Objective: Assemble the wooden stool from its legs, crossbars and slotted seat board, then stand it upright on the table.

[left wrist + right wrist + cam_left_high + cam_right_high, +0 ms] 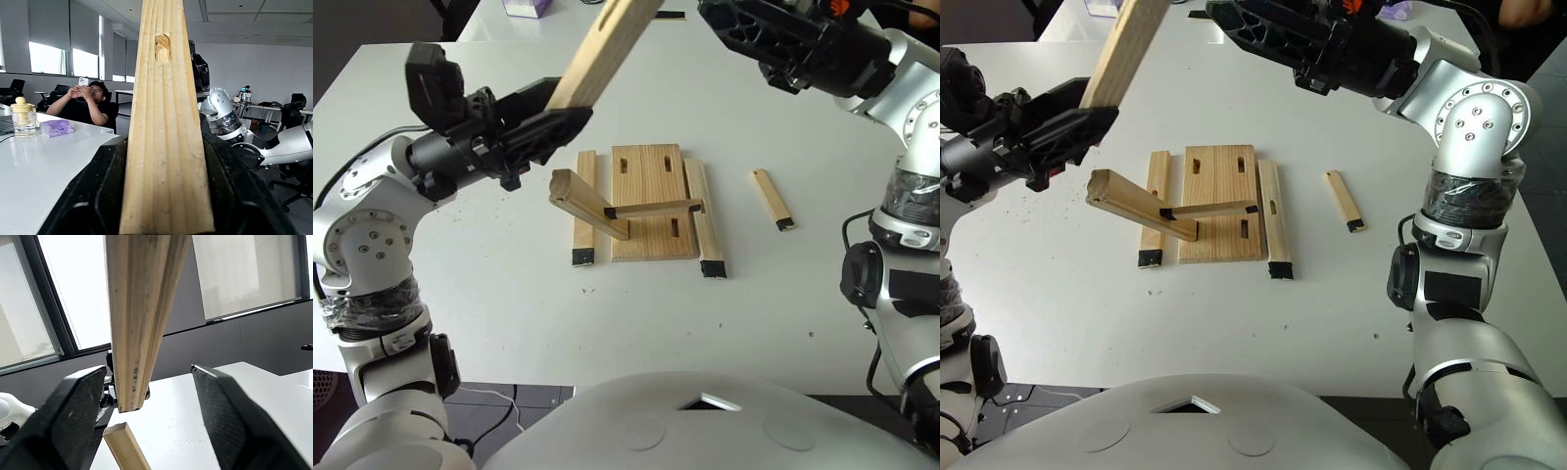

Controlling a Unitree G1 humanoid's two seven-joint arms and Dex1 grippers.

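One leg (607, 49) aloft, tilted, over far left side of seat board (646, 230). My left jaws clamp its lower end on flat faces. My right jaws wide, short of its upper end, apparently not touching. Judgement: stiff, light, dry wood, likely to pivot in a single end grip. Take second hold on flat faces near upper end, clear of mortise hole. Seat board flat on table (509, 294). Spare leg (585, 245) just beside its left edge, another (707, 235) beside right. Jointed leg (573, 191) with crossbar (656, 208) stands up from its near left slot. Short crossbar (771, 199) well right.
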